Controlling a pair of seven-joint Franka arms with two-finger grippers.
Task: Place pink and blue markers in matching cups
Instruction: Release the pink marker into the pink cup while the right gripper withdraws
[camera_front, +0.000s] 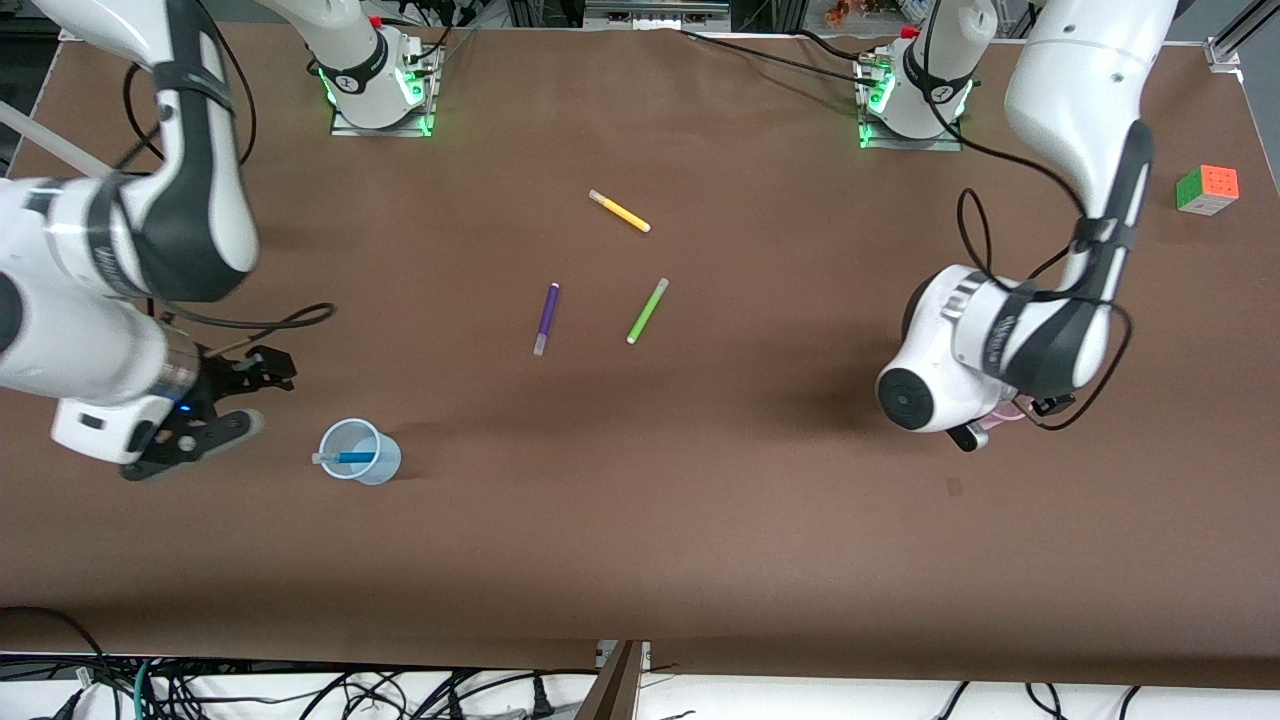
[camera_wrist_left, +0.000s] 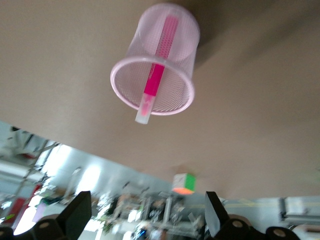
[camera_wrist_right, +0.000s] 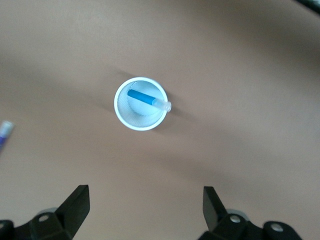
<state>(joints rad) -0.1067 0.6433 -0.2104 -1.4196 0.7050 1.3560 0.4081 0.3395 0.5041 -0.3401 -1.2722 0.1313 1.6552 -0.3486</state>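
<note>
1. blue cup (camera_front: 360, 452) upright toward the right arm's end, blue marker (camera_front: 345, 458) leaning inside, cap over the rim.
2. pink cup (camera_wrist_left: 156, 65) holds the pink marker (camera_wrist_left: 156, 80), tip past the rim; in the front view the left arm hides it.
3. right gripper (camera_front: 235, 400) beside the blue cup, fingers spread, empty.
4. left gripper (camera_wrist_left: 147, 220) above the pink cup, fingers released.
5. brown table (camera_front: 700, 520); purple pen (camera_front: 546, 318), green pen (camera_front: 647, 311), yellow pen (camera_front: 620, 211) mid-table; cube (camera_front: 1207, 189) near the edge.

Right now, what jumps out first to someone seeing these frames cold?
The blue marker stands tilted in the blue cup toward the right arm's end, the open right gripper empty beside it. The pink marker stands in the pink cup, with the open left gripper above it. Purple, green and yellow pens lie loose mid-table.
</note>
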